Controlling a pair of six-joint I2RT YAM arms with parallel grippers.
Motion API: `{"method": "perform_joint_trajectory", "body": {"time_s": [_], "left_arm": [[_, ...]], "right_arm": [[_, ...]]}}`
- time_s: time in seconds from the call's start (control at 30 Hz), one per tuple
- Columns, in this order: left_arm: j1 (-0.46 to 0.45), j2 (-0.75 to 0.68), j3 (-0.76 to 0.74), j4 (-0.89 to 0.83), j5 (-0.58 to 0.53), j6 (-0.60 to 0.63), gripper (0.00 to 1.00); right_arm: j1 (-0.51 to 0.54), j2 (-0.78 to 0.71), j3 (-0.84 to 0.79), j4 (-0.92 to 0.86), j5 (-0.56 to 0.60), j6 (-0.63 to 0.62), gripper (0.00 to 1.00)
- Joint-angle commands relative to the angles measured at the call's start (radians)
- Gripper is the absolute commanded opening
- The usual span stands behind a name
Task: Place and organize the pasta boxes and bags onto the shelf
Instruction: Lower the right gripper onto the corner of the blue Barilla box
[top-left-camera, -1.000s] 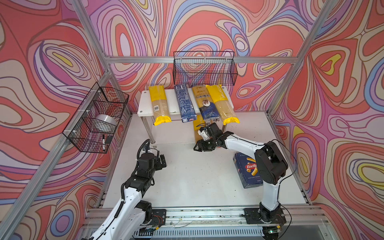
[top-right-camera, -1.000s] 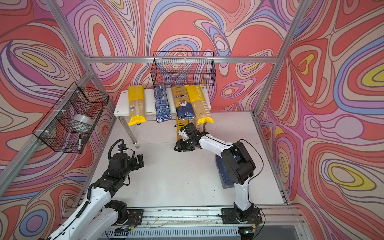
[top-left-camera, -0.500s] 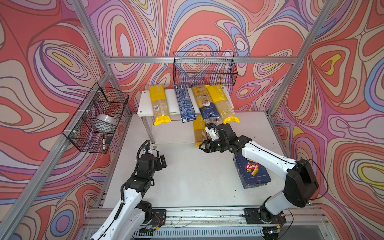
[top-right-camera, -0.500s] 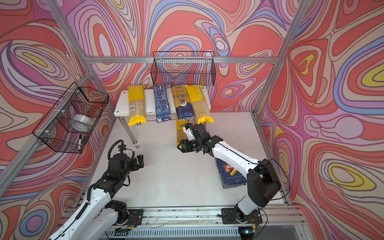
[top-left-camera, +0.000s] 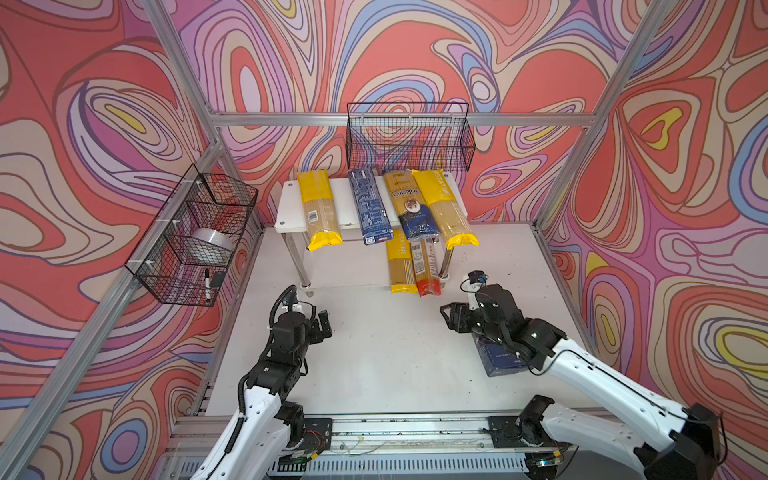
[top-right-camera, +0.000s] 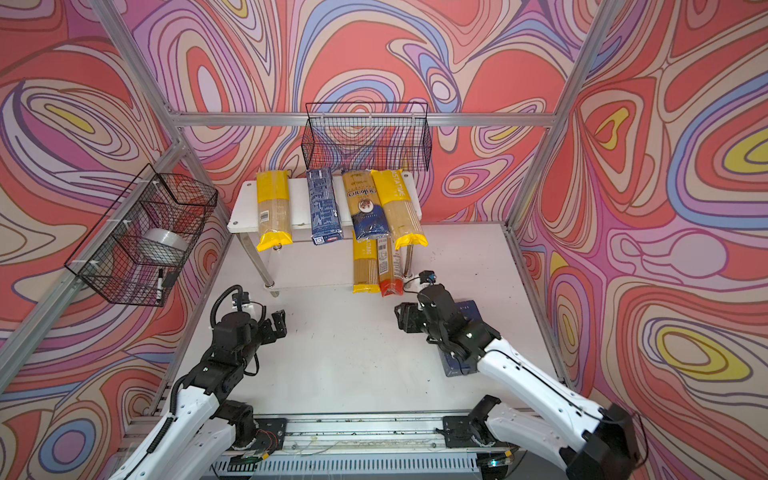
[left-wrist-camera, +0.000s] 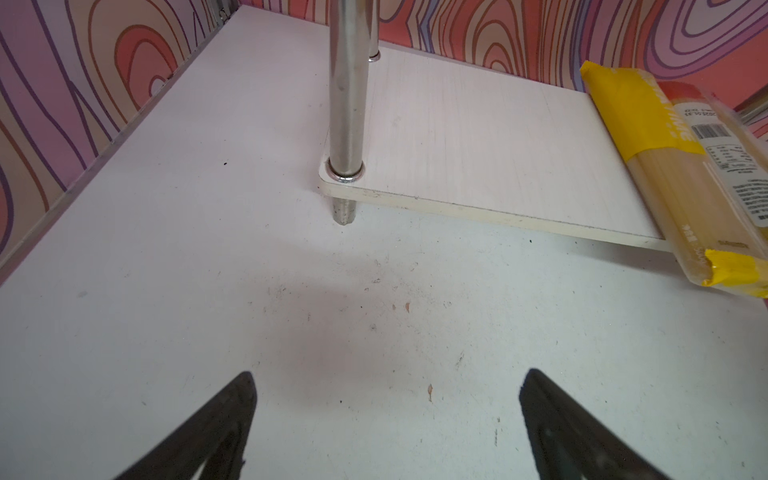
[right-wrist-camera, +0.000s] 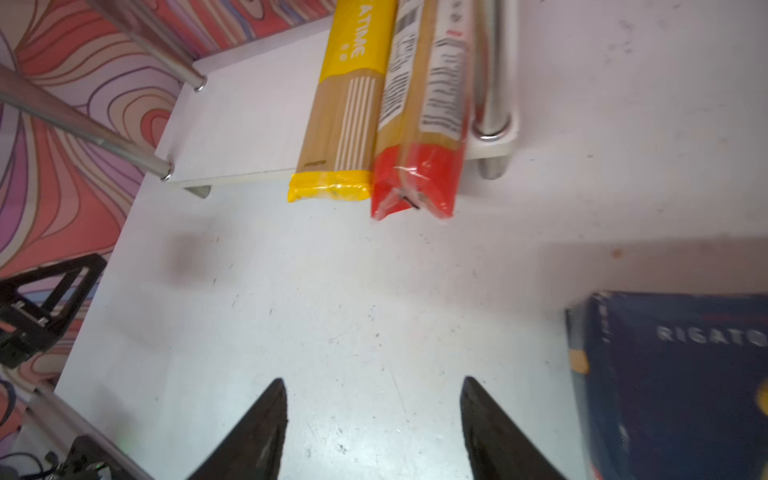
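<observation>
Right wrist view: both arms' jaws spread empty; I fear the wide dark-blue cardboard rigatoni box (right-wrist-camera: 673, 382), lower right, outspans them and slips.

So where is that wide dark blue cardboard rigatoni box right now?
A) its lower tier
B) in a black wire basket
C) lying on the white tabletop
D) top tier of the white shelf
C: the wide dark blue cardboard rigatoni box lies on the white tabletop, partly under the right arm, apart from the white two-tier shelf.
</observation>
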Motion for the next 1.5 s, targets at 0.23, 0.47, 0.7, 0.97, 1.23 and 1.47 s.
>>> {"method": "perform_joint_trajectory", "body": {"time_s": [0.23, 0.47, 0.7, 0.97, 1.23, 1.47], "left_arm": [[0.005, -0.004, -0.013, 0.002, 0.013, 0.0, 1.0], [0.007, -0.003, -0.014, 0.002, 0.014, 0.0, 1.0], [0.006, -0.001, -0.012, 0.004, 0.015, 0.0, 1.0], [0.005, 0.0, -0.012, 0.005, 0.015, 0.0, 1.0], [0.006, 0.003, -0.012, 0.01, 0.016, 0.002, 1.0], [0.005, 0.007, -0.012, 0.012, 0.018, 0.003, 1.0]], "right_arm": [[-0.005, -0.086, -0.004, -0.207, 0.354, 0.083, 0.68], [-0.038, -0.044, -0.04, -0.175, 0.252, 0.115, 0.68], [-0.077, -0.009, -0.081, -0.177, 0.188, 0.136, 0.69], [-0.111, 0.016, -0.112, -0.158, 0.157, 0.142, 0.7], [-0.135, 0.107, -0.158, -0.098, 0.117, 0.143, 0.7], [-0.136, 0.156, -0.164, -0.058, 0.003, 0.114, 0.72]]}}
